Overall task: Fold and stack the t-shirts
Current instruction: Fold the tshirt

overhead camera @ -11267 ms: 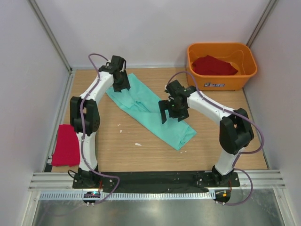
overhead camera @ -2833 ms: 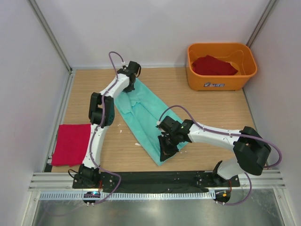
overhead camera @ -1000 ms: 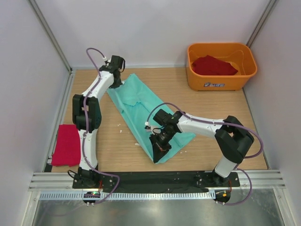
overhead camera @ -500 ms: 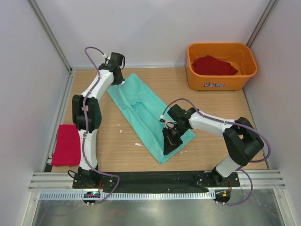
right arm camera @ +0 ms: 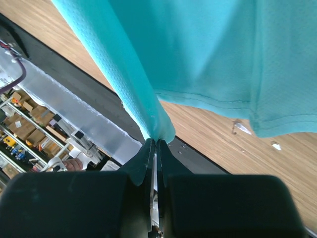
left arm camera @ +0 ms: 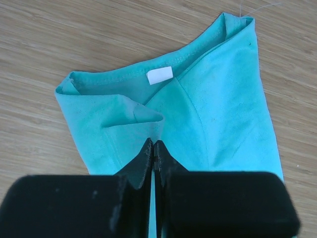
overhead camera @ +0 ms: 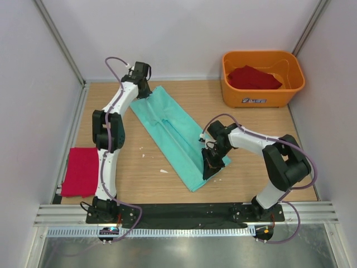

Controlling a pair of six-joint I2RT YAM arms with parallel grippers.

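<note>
On the table: one teal t-shirt (overhead camera: 175, 137), two red t-shirts (overhead camera: 80, 170) (overhead camera: 254, 78), one orange tub (overhead camera: 262, 99).
My left gripper (left arm camera: 154, 144) pinches its collar end, my right gripper (right arm camera: 154, 141) its lifted edge.

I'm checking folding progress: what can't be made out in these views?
Top view: how many red shirts lie in the tub; they are crumpled.
Left wrist: how many layers of teal shirt the left gripper pinches; the jaws hide them.
Right wrist: same for right gripper.
</note>
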